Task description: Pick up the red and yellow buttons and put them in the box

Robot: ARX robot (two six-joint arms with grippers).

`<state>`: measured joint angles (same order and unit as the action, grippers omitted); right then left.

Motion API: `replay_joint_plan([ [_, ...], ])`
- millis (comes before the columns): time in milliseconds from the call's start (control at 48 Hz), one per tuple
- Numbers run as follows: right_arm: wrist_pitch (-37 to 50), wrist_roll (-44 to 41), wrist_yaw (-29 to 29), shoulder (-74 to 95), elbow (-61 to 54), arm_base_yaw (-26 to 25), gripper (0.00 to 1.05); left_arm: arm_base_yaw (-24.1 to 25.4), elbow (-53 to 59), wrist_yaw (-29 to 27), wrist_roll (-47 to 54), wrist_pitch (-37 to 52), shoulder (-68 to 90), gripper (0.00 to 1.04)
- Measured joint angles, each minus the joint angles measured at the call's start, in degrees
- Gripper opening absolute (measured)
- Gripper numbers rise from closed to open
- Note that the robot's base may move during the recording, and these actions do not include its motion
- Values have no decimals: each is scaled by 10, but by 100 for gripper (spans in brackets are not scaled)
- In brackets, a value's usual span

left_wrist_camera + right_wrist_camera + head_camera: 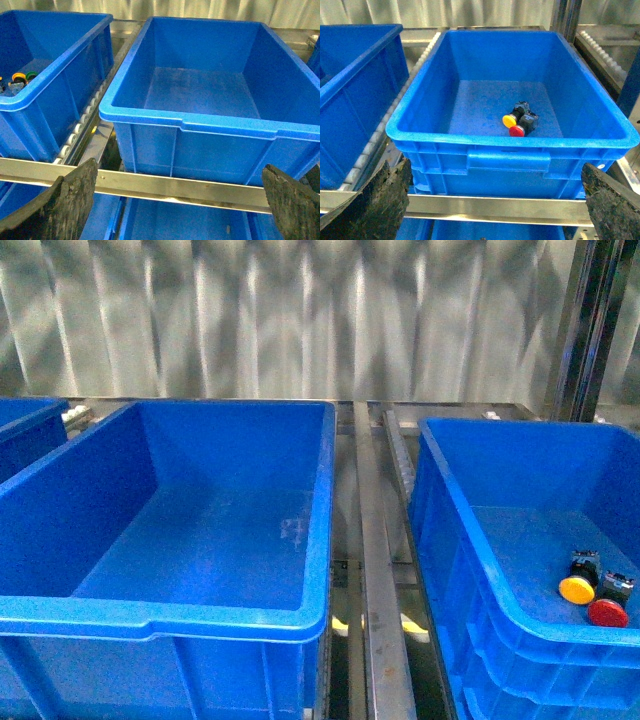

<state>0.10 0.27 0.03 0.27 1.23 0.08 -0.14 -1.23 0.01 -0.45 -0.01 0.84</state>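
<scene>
Two buttons — one yellow button (509, 120), one red button (516, 131) — lie touching in the right box (470, 145); both grippers (175, 200) (495, 200) gape wide, empty.

Your left gripper (175, 205) hangs with its two dark, worn fingers (65, 200) spread wide and nothing between them. Your right gripper (495, 205) is the same, fingers (610, 200) wide apart; neither arm shows in your front view

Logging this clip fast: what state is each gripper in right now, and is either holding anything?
Left gripper: open, holding nothing.
Right gripper: open, holding nothing.
</scene>
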Motion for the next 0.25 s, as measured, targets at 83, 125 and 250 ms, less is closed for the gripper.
replay_joint_plan([
  [83,0,0,0,0,0,0,98,0,0,0,0,0,0,97],
  [125,0,0,0,0,0,0,98,0,0,0,0,0,0,97],
  [250,0,0,0,0,0,0,98,0,0,0,0,0,0,97],
])
